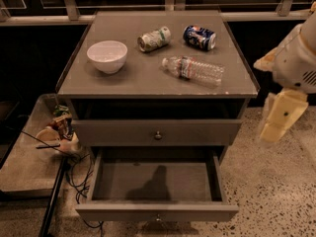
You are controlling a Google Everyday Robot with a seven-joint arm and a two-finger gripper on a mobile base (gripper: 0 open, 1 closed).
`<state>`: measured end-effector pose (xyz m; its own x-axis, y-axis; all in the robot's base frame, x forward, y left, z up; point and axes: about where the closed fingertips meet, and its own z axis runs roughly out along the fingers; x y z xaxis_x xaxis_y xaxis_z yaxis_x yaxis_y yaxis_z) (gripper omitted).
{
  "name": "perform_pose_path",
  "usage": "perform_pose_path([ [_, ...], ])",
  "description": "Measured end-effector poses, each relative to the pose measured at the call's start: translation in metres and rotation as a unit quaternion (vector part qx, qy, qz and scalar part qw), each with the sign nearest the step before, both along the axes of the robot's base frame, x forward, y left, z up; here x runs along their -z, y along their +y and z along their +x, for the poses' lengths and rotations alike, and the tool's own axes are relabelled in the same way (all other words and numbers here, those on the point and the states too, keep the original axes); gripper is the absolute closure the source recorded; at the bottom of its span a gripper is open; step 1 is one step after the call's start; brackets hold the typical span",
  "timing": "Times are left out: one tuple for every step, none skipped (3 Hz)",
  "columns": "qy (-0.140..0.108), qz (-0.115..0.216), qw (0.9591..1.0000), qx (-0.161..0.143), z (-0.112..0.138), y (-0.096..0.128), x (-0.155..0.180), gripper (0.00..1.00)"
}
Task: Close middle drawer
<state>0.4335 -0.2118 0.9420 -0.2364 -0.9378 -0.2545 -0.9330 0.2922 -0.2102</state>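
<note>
The middle drawer (pixel 157 212) is pulled far out at the bottom of the view. Its shallow grey-brown box is empty, and its flat front faces me with a small knob at the lower edge. Above it the uppermost drawer (pixel 158 132) with the same round knob is nearly closed. The lowest drawer is hidden under the open one. My arm hangs at the right edge, and its cream gripper (pixel 280 118) is to the right of the cabinet, level with the uppermost drawer and touching nothing.
On the cabinet top (pixel 148 78) stand a white bowl (pixel 107 56), a lying green can (pixel 153 38), a lying blue can (pixel 199 37) and a lying plastic bottle (pixel 193 70). A low tray (pixel 24 167) with small objects and cables sits at the left. Speckled floor (pixel 271 191) is at the right.
</note>
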Motion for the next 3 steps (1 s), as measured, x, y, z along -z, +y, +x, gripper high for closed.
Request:
perform_pose_path([
  [0.010, 0.011, 0.9999, 0.002, -0.008, -0.003, 0.041, 0.18],
  [0.007, 0.030, 0.9995, -0.005, -0.012, -0.005, 0.082, 0.42],
  [-0.003, 0.050, 0.9986, -0.018, -0.009, -0.005, 0.111, 0.65],
])
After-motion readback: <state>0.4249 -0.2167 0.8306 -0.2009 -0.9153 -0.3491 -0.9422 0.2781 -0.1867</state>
